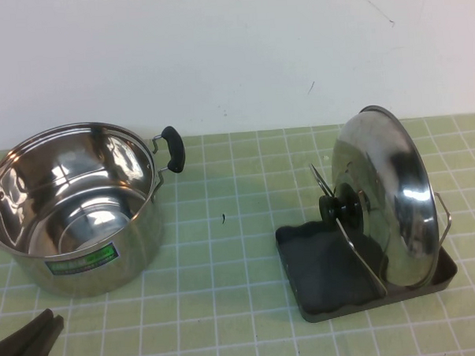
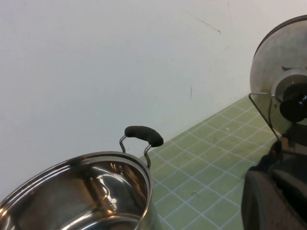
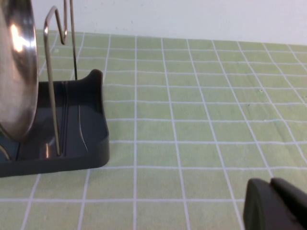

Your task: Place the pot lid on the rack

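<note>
Stainless pot lid [image 1: 388,199] is seen on edge in the rack [image 1: 366,263] in the high view, black knob [image 1: 343,208] facing the pot [image 1: 73,209], disc tilted back slightly. Open mat [image 1: 225,249] is left between pot and rack. Left gripper [image 1: 24,341] is parked at the near left corner, fingers together, nothing held.

Left wrist view: pot rim and handle [image 2: 144,135] are shown, lid well apart.

Right wrist view: right gripper [image 3: 276,206] is just visible near the tray; fingers together, nothing held.

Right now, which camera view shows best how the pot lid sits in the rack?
The high view: the whole pot lid stands on edge in the rack. The left wrist view shows only part of it; the right wrist view, just its rim. Left gripper sits at the table's near edge; right gripper is low beside the rack.
</note>
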You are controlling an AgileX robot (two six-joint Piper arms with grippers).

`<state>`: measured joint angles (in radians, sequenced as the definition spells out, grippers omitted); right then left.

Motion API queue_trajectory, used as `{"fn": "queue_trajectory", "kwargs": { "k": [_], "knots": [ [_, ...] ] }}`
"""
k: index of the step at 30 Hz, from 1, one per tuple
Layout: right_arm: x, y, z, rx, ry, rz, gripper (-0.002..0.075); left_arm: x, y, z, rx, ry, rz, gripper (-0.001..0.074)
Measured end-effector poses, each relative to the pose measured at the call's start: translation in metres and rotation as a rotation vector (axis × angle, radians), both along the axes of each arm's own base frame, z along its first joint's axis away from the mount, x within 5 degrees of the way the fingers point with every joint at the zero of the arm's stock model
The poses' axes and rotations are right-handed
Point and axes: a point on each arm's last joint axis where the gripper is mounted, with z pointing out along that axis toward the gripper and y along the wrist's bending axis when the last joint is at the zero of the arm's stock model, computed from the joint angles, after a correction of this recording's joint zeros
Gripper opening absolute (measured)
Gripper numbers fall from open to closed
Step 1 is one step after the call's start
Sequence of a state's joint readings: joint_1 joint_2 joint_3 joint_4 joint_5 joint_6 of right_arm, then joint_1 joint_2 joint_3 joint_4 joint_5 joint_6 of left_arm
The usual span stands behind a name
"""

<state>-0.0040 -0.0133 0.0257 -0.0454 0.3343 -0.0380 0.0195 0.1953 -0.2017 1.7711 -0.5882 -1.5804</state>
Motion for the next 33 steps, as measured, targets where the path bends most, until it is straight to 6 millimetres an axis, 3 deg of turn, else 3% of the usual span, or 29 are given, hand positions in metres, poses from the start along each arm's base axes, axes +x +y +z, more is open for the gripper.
{"fn": "queue_trajectory", "kwargs": {
  "k": [13, 22, 26, 33],
  "knots": [
    [0.000, 0.000, 0.000, 0.002, 0.000, -0.001, 0.0011, 0.000, 0.001, 0.000, 0.000, -0.002, 0.007, -0.0001],
    [0.000, 0.000, 0.000, 0.002, 0.000, -0.001, 0.0011, 0.009, 0.032, -0.001, -0.173, -0.130, 0.366, -0.0001],
    [0.000, 0.000, 0.000, 0.002, 0.000, -0.001, 0.0011, 0.000, 0.052, -0.021, -0.310, 0.046, 0.583, -0.0001],
    [0.000, 0.000, 0.000, 0.001, 0.000, -0.001, 0.0011, -0.011, 0.054, -0.057, -0.219, 0.321, 0.648, -0.0001]
  ]
}}
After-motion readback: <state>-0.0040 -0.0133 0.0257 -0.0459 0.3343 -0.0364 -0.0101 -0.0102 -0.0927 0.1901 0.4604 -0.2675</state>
